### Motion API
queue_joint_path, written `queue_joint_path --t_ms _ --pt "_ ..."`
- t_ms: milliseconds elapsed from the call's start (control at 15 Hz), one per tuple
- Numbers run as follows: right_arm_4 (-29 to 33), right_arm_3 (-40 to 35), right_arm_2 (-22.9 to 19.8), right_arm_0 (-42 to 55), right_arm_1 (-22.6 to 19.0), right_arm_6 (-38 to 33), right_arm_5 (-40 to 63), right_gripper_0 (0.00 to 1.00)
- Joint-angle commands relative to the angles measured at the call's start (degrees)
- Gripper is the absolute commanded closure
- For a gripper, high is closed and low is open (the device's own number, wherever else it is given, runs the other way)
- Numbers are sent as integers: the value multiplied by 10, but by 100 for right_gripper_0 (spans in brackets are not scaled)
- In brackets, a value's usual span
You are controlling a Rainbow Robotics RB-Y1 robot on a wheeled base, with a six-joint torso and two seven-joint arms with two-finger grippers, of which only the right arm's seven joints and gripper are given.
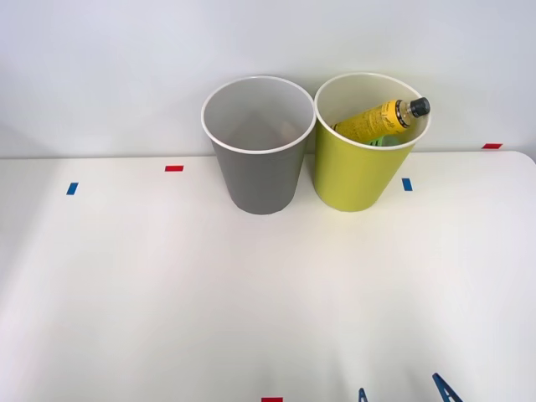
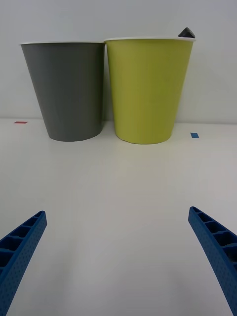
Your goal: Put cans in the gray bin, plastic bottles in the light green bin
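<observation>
Front view w/ wrist view. Two bins stand side by side at the far edge of the white bench [image 1: 251,301], near its middle, rims touching or nearly so. The gray bin [image 1: 258,167] is the left one of the pair; its pale inside shows nothing in it as far as can be seen. The light green bin [image 1: 360,172] stands just to its right. A yellow bottle [image 1: 378,120] lies tilted inside the green bin, leaning against the bin's right wall, black cap [image 1: 419,106] uppermost and poking just above the white rim. In the wrist view the cap tip shows as a dark point over the rim of the green bin [image 2: 146,89], w/ the gray bin [image 2: 66,89] beside it.

The right gripper [image 1: 404,392] sits at the near edge of the bench, right of centre, well apart from both bins; its blue ribbed fingers [image 2: 22,247] are spread wide w/ nothing between them, bare bench showing in the gap.

Small tape marks on the bench: red mark [image 1: 174,168] and blue mark [image 1: 72,188] toward the far left, blue mark [image 1: 407,184] just right of the green bin, red mark [image 1: 492,146] at the far right corner, red mark [image 1: 271,399] at the near edge.
</observation>
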Motion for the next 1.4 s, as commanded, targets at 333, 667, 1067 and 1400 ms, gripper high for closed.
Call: queue_joint_path --t_ms 333,667,1067,1400 --pt "0 0 0 0 0 0 0 0" --pt "0 0 0 0 0 0 0 0" --pt "0 0 0 0 0 0 0 0" --pt "0 0 0 0 0 0 0 0"
